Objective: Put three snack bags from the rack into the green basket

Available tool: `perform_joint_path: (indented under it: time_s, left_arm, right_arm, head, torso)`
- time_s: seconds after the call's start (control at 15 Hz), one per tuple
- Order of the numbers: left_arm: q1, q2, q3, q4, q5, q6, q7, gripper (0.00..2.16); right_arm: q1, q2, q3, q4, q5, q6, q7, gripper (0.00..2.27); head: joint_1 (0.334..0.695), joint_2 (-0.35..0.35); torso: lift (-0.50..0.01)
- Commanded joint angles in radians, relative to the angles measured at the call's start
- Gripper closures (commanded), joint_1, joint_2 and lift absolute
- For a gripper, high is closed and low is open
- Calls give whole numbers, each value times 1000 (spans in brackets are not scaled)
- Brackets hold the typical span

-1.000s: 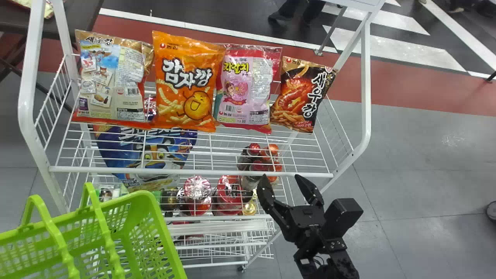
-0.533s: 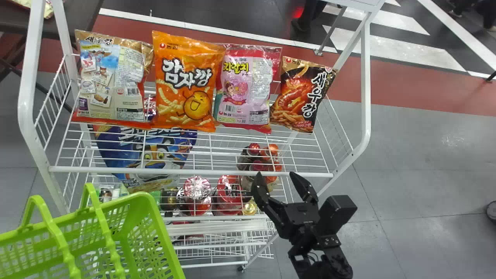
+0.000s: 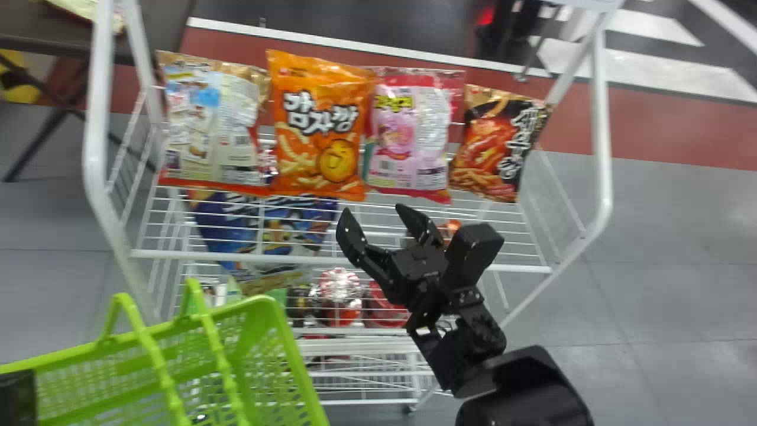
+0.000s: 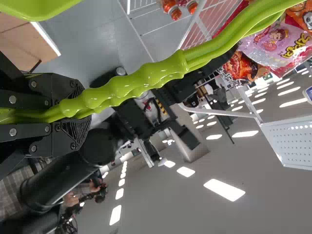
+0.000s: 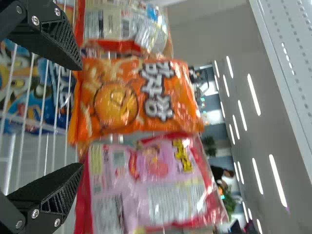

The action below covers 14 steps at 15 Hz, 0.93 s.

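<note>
Orange film is worn by the middle snack bag point(image 3: 316, 133), stood at upper centre on the white rack point(image 3: 94, 136), flanked closely by beige and pink bags point(image 3: 408, 136); open wire lies below its lower edge. Its front is boldly lettered. Below, the right gripper point(image 3: 378, 213) is held widely spread. The green basket point(image 3: 293, 349), lower left, has its handles point(image 4: 146, 77) pinched by the left gripper point(image 4: 87, 111).

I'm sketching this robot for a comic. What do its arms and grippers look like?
The right arm is black, built of chunky angular segments, with a boxy block beside its gripper and a thin cable looping near the wrist. The right gripper has two black, tapering fingers, ridged inside, with silvery screws. The left gripper is also black with silvery screws.
</note>
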Motion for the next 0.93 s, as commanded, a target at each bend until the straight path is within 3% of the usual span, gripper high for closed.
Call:
perform_joint_path:
  time_s: [0.0, 0.27, 0.4, 0.8, 0.87]
  left_arm:
    - [0, -3, 0, -2, 0, 4, 0, 2148]
    - [2, -3, 1, -11, 0, 16, 0, 2148]
    - [3, -3, 1, -14, 0, 25, -2, 2145]
    - [9, -3, 18, -19, 5, 25, -12, 2145]
    - [9, -3, 21, -19, 6, 28, -15, 2148]
  right_arm:
    - [-96, 2, 88, -1, 7, 94, -11, 117]
    - [-248, 34, 208, 55, 22, 186, -56, 117]
    - [-325, 67, 251, 141, 28, 189, -57, 117]
    - [-515, 188, 334, 453, 87, 85, -89, 110]
    - [-541, 188, 346, 493, 90, 63, -109, 110]
  head:
    - [695, -140]
    - [695, -31]
    - [695, 37]
    - [695, 139]
    - [695, 152]
  torso:
    - [0]
    - [0]
    - [0]
    - [0]
    - [0]
